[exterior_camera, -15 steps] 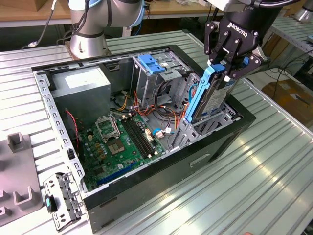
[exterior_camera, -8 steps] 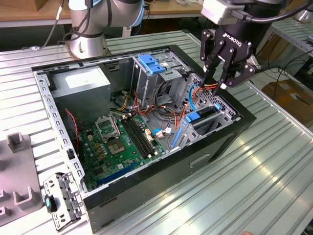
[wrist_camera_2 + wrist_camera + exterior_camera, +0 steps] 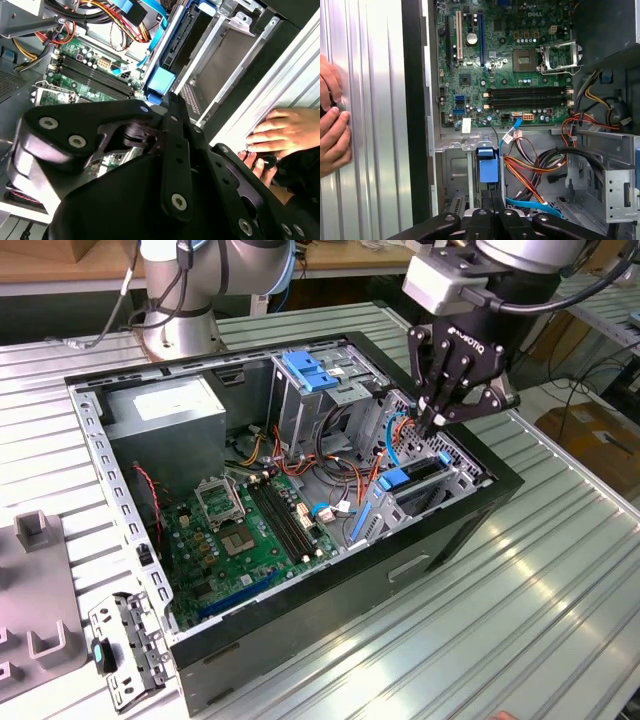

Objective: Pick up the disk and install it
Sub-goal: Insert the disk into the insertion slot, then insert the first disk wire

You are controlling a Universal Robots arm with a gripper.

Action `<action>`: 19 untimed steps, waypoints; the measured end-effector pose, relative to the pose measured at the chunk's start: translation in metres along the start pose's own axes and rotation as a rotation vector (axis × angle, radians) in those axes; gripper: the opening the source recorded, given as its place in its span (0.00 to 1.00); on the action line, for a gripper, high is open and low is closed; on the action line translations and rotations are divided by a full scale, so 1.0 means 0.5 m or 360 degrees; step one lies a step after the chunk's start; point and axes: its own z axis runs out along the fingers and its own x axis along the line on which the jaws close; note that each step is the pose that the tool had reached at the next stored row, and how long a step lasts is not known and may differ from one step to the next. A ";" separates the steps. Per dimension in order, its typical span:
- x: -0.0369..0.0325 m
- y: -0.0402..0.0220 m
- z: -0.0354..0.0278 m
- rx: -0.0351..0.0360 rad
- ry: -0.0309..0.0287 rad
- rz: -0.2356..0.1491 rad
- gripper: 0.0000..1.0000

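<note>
Item: disk [image 3: 418, 471], likely stiff, dense, shock-sensitive; stands edgewise in bay [image 3: 462, 478]; grip long flat faces; gripper [image 3: 433, 422] closed, empty, just above.

The motherboard [image 3: 240, 530] is green. Near it: a blue tab [image 3: 488, 165], orange-red wires [image 3: 527, 167], the black gripper [image 3: 432, 420]. The case [image 3: 300, 650] around it is black.
</note>
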 end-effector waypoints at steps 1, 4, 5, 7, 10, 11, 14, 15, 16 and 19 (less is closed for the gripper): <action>0.000 0.000 0.004 0.0000 0.00002 0.0000 0.12; 0.001 0.000 0.015 0.0000 -0.00001 0.0000 0.11; 0.001 0.000 0.019 0.0000 -0.00001 0.0000 0.11; 0.002 0.000 0.027 0.0000 0.00000 0.0000 0.11; 0.002 0.000 0.039 0.0000 0.00000 0.0000 0.11; 0.002 0.000 0.043 0.0000 -0.00001 0.0000 0.11; 0.003 0.000 0.062 0.0000 0.00000 0.0000 0.11; 0.003 0.000 0.062 0.0000 0.00001 0.0000 0.11; 0.003 0.000 0.062 0.0000 0.00000 0.0000 0.11; 0.003 0.000 0.062 0.0000 0.00000 0.0000 0.11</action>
